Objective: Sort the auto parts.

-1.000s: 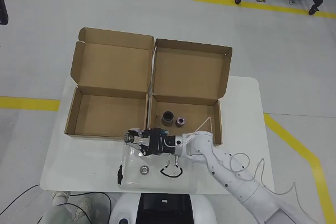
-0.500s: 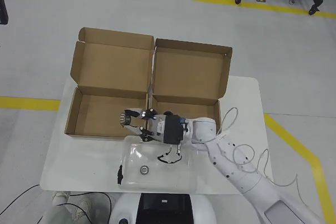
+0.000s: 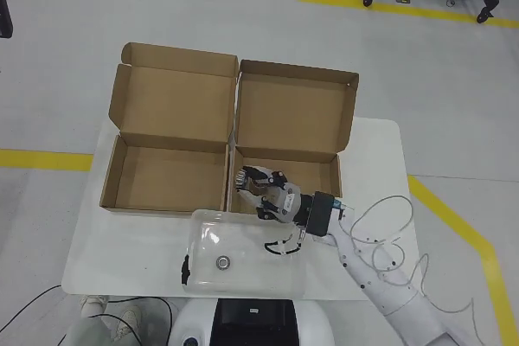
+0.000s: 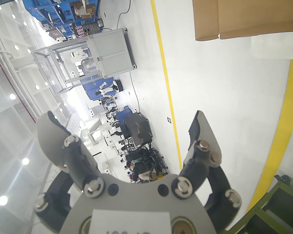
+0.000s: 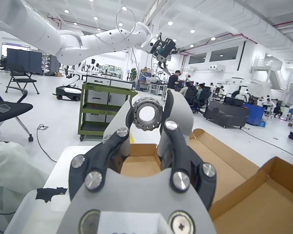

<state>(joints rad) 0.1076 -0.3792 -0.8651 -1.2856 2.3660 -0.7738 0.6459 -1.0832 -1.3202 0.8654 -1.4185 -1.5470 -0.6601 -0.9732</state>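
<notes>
Your right gripper (image 5: 149, 105) is pinched on the toothed bearing (image 5: 147, 116), held up past the plastic tub (image 3: 203, 227) at the tabletop's near edge and over the right box (image 3: 307, 176) beside its left wall, not yet lined up for a drop, while your left gripper (image 4: 123, 118) hangs wide open and empty.

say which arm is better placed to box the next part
Right: its end effector grips the bearing above the right box; the left end effector is open, empty, raised high.

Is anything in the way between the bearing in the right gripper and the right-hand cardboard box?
Nothing visible. The right gripper holds the bearing over the open right-hand box, whose lid is folded back.
</notes>
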